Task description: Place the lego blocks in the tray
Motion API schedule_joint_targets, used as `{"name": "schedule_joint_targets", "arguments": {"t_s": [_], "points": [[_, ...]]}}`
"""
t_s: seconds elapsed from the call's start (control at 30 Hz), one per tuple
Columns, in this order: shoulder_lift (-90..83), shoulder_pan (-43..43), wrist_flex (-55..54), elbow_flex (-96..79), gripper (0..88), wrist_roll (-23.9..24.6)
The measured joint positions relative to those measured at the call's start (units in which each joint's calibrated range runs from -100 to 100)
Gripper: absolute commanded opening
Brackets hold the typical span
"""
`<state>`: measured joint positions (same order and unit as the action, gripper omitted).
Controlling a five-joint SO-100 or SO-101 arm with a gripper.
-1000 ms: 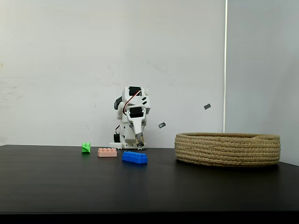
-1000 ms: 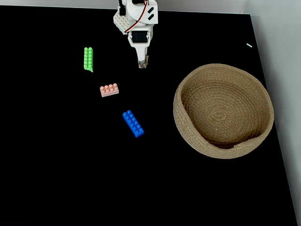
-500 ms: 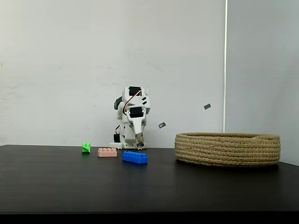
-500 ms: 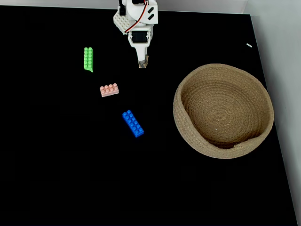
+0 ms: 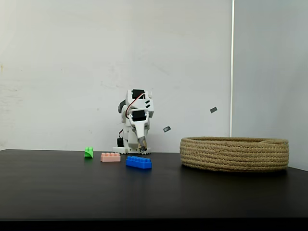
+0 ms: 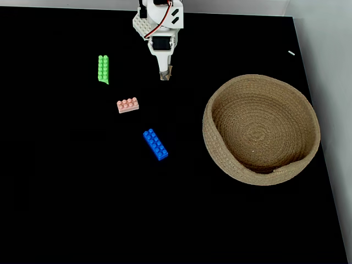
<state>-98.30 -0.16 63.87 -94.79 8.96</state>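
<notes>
The white arm (image 6: 159, 25) is sitting folded at the far edge of the black worktop (image 6: 82, 192), its tool (image 6: 164, 75) pointing down toward the surface. From above, the tool is hanging just off the arm's base, with nothing between its fingers; they are looking closed together, tip to tip. From the side (image 5: 142, 147) the tool is low, near the worktop, behind the bricks.

Three bricks are lying loose on the worktop, all apart from one another and from the tool. The green brick (image 6: 103, 69) is lying furthest left in the top view, lengthwise toward the arm's side of the worktop; from the side (image 5: 88, 152) only its short end is showing. The pink brick (image 6: 127, 105) is sitting between the green and the blue, studs up (image 5: 110, 157). The blue brick (image 6: 155, 144) is lying at a slant, nearest the front edge of the three (image 5: 138, 162), and closest of them to the tray.

The tray (image 6: 217, 148) is standing to the right in both fixed views (image 5: 234, 154), well apart from the bricks, a coiled rope basket with no bricks lying inside. A white wall (image 5: 72, 72) is standing behind everything.
</notes>
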Motion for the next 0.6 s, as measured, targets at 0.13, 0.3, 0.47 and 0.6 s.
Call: {"name": "schedule_joint_targets", "arguments": {"t_s": [0.13,0.3,0.47,0.6], "points": [[0.42,-1.38,-0.24,1.5,16.4,0.78],[9.33,-3.01,-0.24,9.01,24.7,0.0],[22.65,-5.86,-0.89,14.94,29.9,-2.05],[31.04,-8.79,-1.46,18.47,31.5,-4.35]]}}
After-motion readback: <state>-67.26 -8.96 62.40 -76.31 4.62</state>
